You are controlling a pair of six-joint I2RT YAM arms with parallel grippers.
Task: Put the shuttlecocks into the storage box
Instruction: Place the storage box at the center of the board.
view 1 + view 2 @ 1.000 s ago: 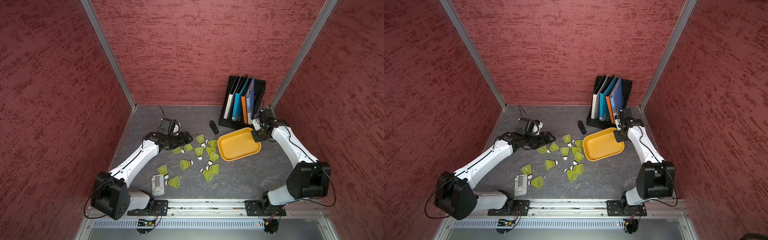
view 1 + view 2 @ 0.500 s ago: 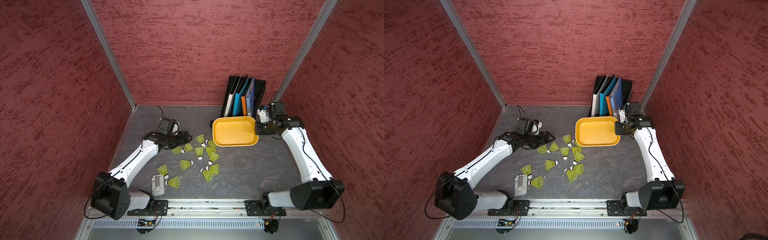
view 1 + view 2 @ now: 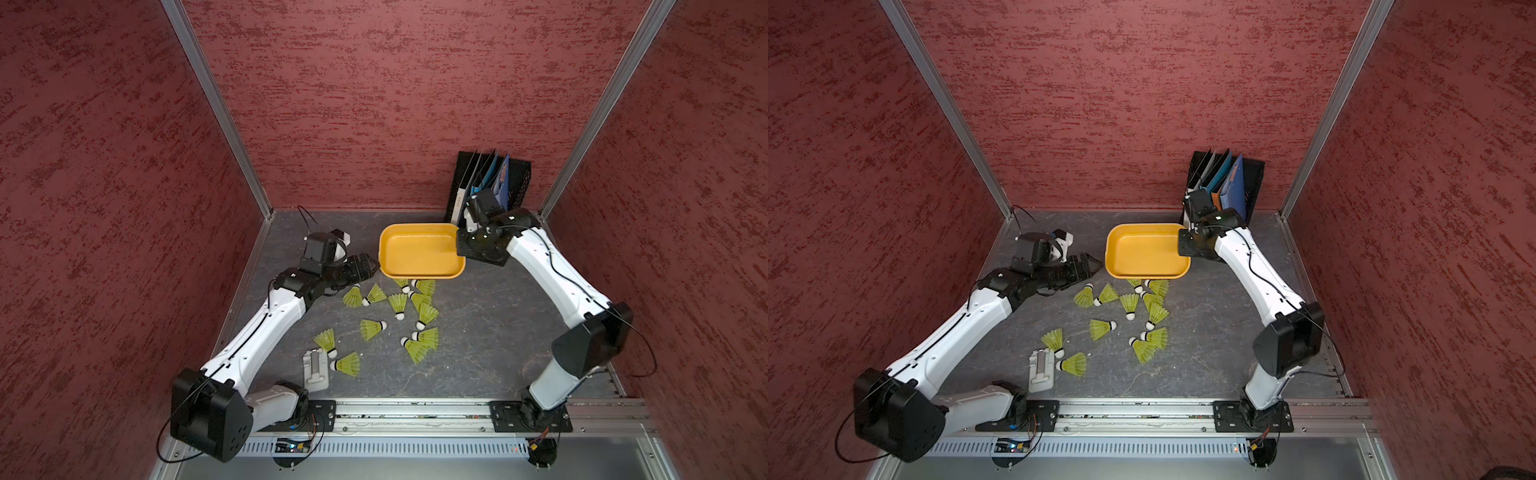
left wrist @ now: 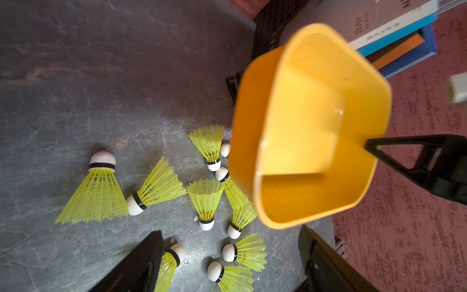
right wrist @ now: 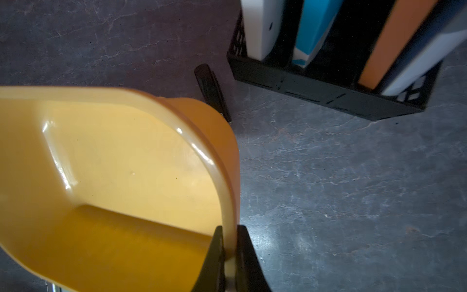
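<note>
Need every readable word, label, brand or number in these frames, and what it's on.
"RAYES", blurred, uncertain: on the white-and-teal folder spine in the file rack, left wrist view.
"RAY", cut off: larger lettering on the grey folder beside it.
Print on the white spine, in a top view: too small to read.
No text visible on the storage box or the shuttlecocks.

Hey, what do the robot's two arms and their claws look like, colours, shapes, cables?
The left arm and right arm share white shell links, chunky black joints and thin black cables running outside. The left claw and right claw are black, with flat tapering fingers.
</note>
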